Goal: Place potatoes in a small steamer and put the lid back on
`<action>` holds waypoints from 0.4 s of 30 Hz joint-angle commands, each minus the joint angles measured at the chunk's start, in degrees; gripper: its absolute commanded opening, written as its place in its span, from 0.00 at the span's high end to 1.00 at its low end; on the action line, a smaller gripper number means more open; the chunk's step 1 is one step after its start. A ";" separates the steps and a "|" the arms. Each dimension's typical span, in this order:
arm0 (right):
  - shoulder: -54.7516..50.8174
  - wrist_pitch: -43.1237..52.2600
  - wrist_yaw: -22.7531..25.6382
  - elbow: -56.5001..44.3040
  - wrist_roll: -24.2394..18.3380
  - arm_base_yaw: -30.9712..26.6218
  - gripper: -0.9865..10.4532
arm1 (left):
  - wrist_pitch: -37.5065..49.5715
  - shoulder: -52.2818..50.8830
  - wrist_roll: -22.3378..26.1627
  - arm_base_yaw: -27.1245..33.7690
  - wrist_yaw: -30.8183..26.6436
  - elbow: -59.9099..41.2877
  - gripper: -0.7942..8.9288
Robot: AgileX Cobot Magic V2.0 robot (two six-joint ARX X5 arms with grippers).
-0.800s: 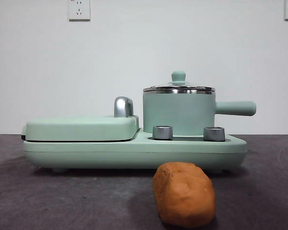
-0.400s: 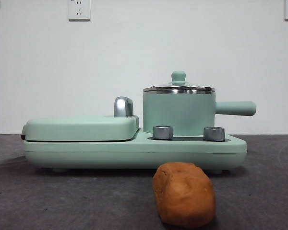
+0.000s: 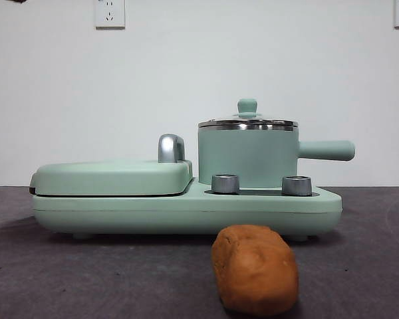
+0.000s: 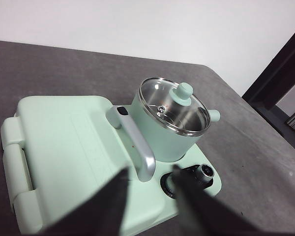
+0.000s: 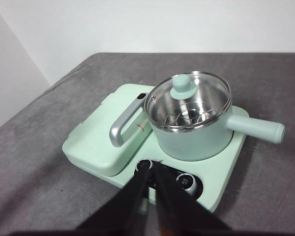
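Table [image 3: 66,279]: dark grey, carrying all items. Appliance base [image 3: 186,209]: mint-green, flat on the table, griddle cover [image 3: 113,176] closed over one half, its chrome handle [image 3: 171,147] at the edge nearest the pot. Two steel dials [image 3: 225,183] sit on the front of the base below the pot.

Steamer [image 3: 247,158]: seated on the other half of the base, upright, stubby handle [image 3: 326,150] pointing away from the griddle. Lid [image 3: 247,122]: in place on the steamer rim, knob [image 3: 247,106] up. Through the glass, both wrist views show a bare steel interior with a perforated insert.

Potato [image 3: 255,268]: on the table in front of the base, below the dials, apart from the appliance, untouched.

Left pincer [image 4: 147,189]: above the appliance, over the front of the base near the chrome handle and dials; jaws apart, nothing between them. Right pincer [image 5: 150,179]: raised above the front edge of the base near the dials; jaws nearly together, only a narrow gap showing, nothing held. Neither contacts any item. In the front view, only a dark tip shows at the top corner.
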 commanded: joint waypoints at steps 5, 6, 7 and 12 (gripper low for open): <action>0.87 0.26 -0.09 0.90 -0.61 0.07 0.56 | 0.90 0.44 0.11 -0.07 0.22 1.14 0.43; 0.87 0.26 -0.09 0.90 -0.61 0.07 0.53 | 1.20 0.52 -0.15 -0.07 0.22 1.14 0.42; 0.94 0.26 -0.09 0.90 -0.61 0.07 0.51 | 1.49 0.61 -0.50 -0.07 0.22 1.14 0.42; 1.25 0.28 -0.11 0.90 -0.63 0.07 0.49 | 5.35 2.10 -1.60 -1.20 0.22 1.22 0.42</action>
